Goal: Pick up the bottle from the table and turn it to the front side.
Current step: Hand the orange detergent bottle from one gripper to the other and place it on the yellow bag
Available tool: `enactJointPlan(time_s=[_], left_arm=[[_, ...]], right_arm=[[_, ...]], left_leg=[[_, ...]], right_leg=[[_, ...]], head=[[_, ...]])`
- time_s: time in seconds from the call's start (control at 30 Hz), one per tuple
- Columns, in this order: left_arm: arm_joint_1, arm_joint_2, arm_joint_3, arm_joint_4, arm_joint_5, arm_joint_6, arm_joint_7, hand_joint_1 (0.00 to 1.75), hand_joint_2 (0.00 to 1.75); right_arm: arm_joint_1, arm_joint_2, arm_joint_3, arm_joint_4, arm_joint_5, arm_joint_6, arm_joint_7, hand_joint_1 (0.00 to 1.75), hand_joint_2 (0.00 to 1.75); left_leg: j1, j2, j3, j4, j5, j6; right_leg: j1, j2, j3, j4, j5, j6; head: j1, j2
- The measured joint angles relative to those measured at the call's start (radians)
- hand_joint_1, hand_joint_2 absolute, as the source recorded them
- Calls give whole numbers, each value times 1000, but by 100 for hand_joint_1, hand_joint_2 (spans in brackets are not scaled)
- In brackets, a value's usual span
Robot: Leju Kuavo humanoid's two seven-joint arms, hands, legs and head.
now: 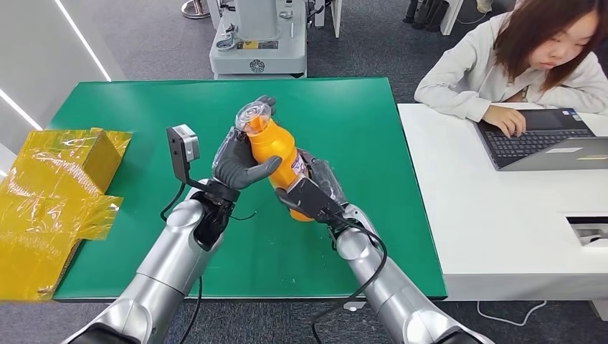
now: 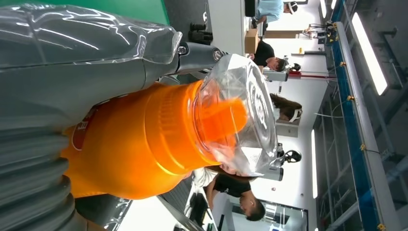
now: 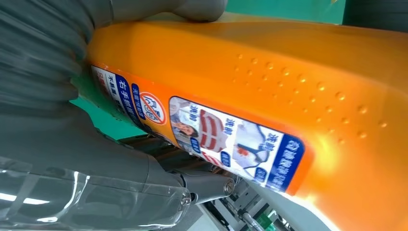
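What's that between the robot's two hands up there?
An orange bottle with a clear cap, tilted above the green table. The left hand grips near its neck, the right hand its lower body, seen in the head view.

Bright, even overhead light; soft shadows; glare on the clear cap point(image 2: 240, 115); blurred close-up wrist views.

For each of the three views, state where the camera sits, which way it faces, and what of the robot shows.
Head view: high on the body, facing down at the green table; both arms, left hand and right hand hold the orange bottle.
Left wrist view: behind the left hand, facing the clear cap.
Right wrist view: behind the right hand, facing the label.
Shared: the bottle.
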Motion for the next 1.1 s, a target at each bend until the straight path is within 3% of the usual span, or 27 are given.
enactJointPlan(time_s=[0.13, 0.63, 0.67, 0.77, 0.8, 0.87, 1.1], left_arm=[[-6, -6, 0, 11, -14, 13, 10, 170, 175], [-23, -9, 0, 81, -87, 38, -28, 175, 175], [-25, -9, 0, 84, -90, 37, -28, 175, 175], [-28, -9, 0, 90, -100, 39, -31, 175, 175], [-29, -9, 0, 92, -107, 42, -35, 175, 175], [-30, -9, -1, 93, -129, 54, -46, 175, 175], [-27, 21, -3, 89, -256, 161, -68, 175, 175]], right_arm=[[-10, 8, -3, 25, 6, -2, -1, 173, 175], [-23, 26, -4, 93, -13, -8, -12, 174, 175], [-23, 27, -4, 96, -15, -10, -12, 145, 175], [-24, 27, -4, 103, -27, -22, -18, 30, 175], [-23, 27, -4, 103, -34, -30, -24, 15, 175], [-18, 27, -5, 97, -53, -45, -38, 0, 175], [62, 10, -36, -49, -134, -49, -59, 0, 175]], left_leg=[[0, 0, 0, 0, 0, 0], [0, 0, 0, 0, 0, 0], [0, 0, 0, 0, 0, 0], [0, 0, 0, 0, 0, 0], [0, 0, 0, 0, 0, 0], [0, 0, 0, 0, 0, 0], [0, 0, 0, 0, 0, 0]], right_leg=[[0, 0, 0, 0, 0, 0], [0, 0, 0, 0, 0, 0], [0, 0, 0, 0, 0, 0], [0, 0, 0, 0, 0, 0], [0, 0, 0, 0, 0, 0], [0, 0, 0, 0, 0, 0], [0, 0, 0, 0, 0, 0]], head=[[0, 0], [0, 0], [0, 0], [0, 0], [0, 0], [0, 0], [0, 0]])
